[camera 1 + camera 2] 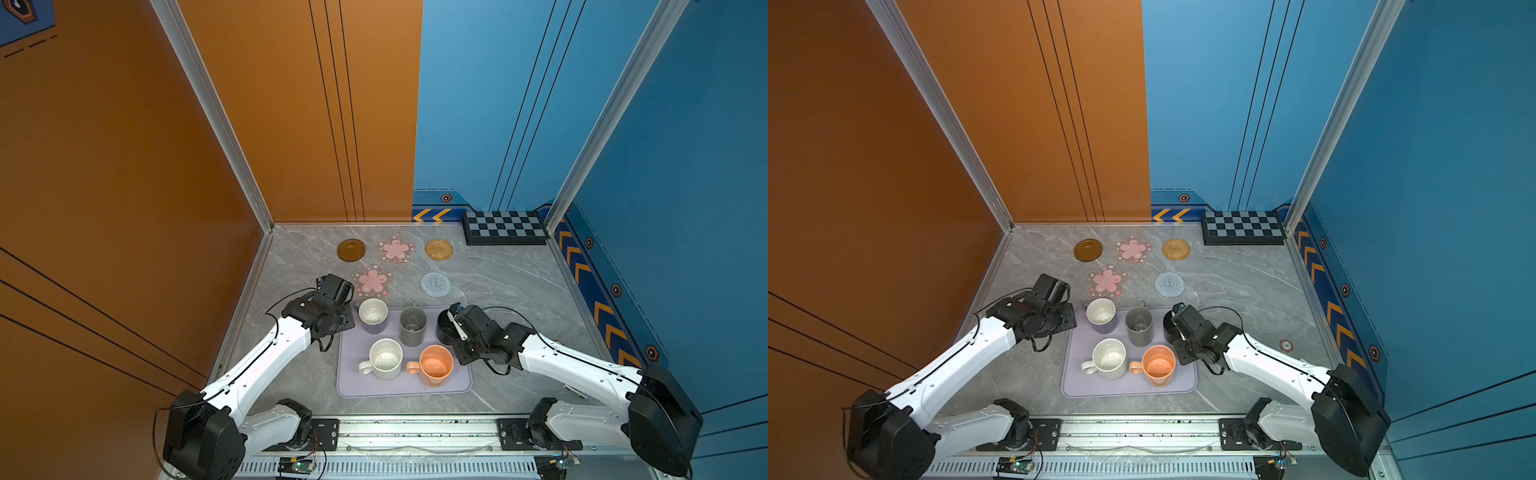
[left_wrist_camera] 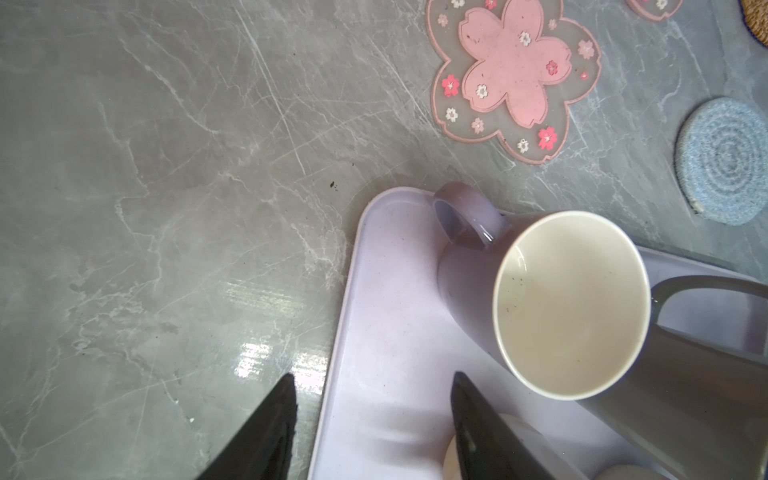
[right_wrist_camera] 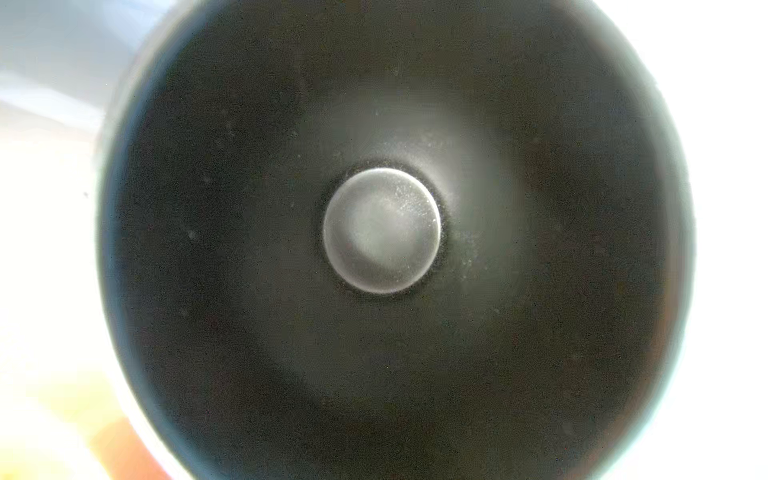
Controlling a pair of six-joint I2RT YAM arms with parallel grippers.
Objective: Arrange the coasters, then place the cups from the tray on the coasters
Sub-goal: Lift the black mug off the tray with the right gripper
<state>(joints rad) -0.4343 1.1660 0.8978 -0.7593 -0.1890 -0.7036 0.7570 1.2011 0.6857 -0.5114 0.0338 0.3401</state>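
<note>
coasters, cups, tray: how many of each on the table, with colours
coasters: 5 (brown wooden, far pink flower, near pink flower, tan rattan, grey-blue woven)
cups: 5 (lavender, grey, black, white speckled, orange)
tray: 1
total: 11

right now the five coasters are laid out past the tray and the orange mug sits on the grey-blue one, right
Only the mug part is wrong. The orange mug stands on the tray, and the grey-blue coaster is bare. Both top views show it.
</note>
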